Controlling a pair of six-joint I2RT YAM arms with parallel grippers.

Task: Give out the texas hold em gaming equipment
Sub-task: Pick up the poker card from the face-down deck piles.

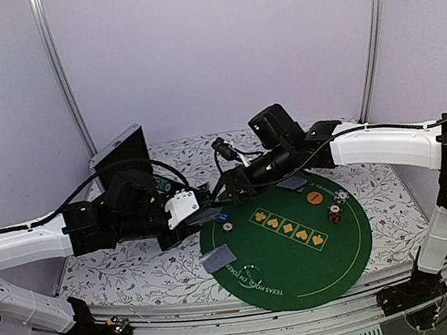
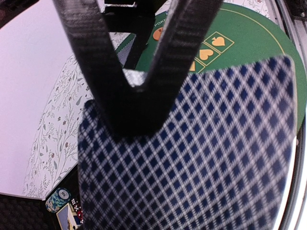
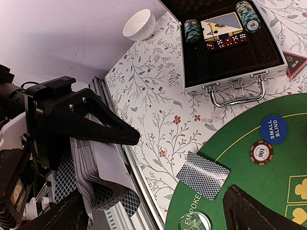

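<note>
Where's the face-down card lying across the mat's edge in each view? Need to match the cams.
Top external: face-down card at the near-left edge of the green mat.
Left wrist: not in it; the held deck blocks most of the frame.
Right wrist: bottom centre, overhanging the mat's edge.
Shared landmark: the green mat, in all three views.

Chips and cards lie in the case.

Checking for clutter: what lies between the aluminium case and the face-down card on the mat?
Nothing but floral tablecloth and the green mat's rim, in the right wrist view.
</note>
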